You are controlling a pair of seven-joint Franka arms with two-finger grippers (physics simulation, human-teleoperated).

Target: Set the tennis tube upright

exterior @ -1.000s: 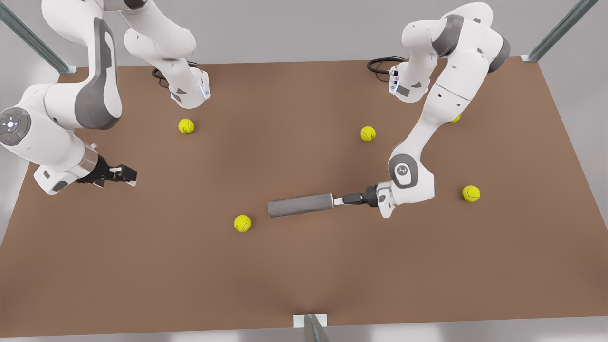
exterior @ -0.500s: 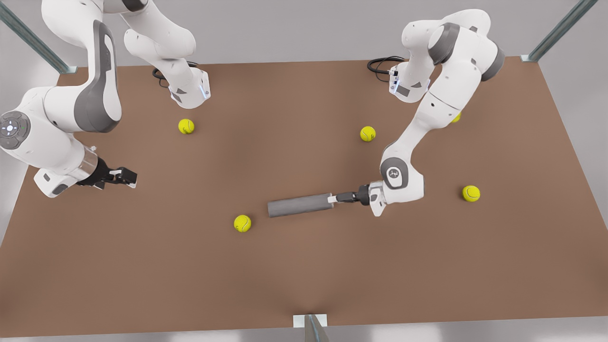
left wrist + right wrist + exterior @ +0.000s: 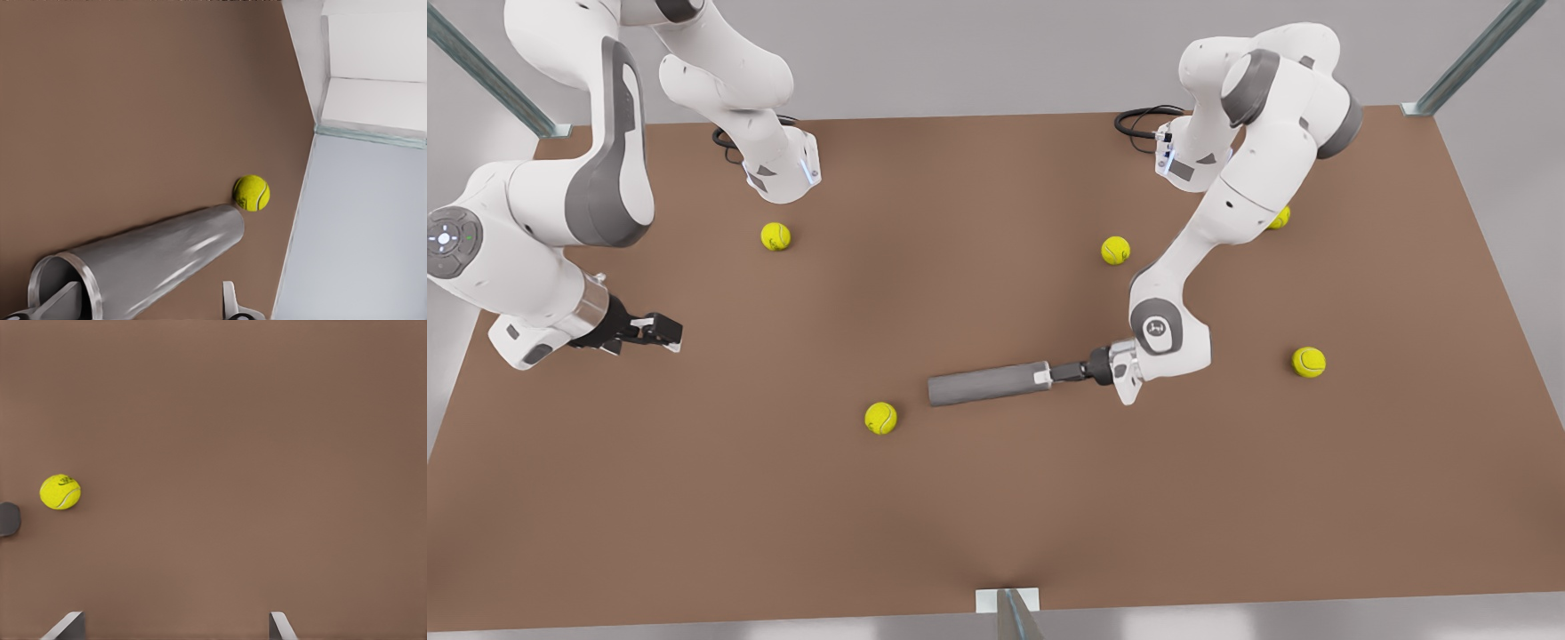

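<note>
Tennis tube [image 3: 985, 385] lies flat on the brown table [image 3: 996, 533], near centre, open silvery rim toward the front view's right. Interior at the mouth looks bare as far as visible in the left wrist view.

Left gripper [image 3: 1043, 376] at that rim: fingers spread, one finger [image 3: 63, 301] inside the mouth, the other outside the wall.

Nearest ball [image 3: 880, 418] sits just off the tube's closed end, apart from it. Other balls [image 3: 1115, 250] scattered well apart.

Right gripper [image 3: 660, 332] waits at the front view's left, fingers spread, holding nothing.

The tennis tube [image 3: 985, 385] is dark grey (silvery rim), the balls [image 3: 880, 418] yellow, the table [image 3: 996, 516] brown.
</note>
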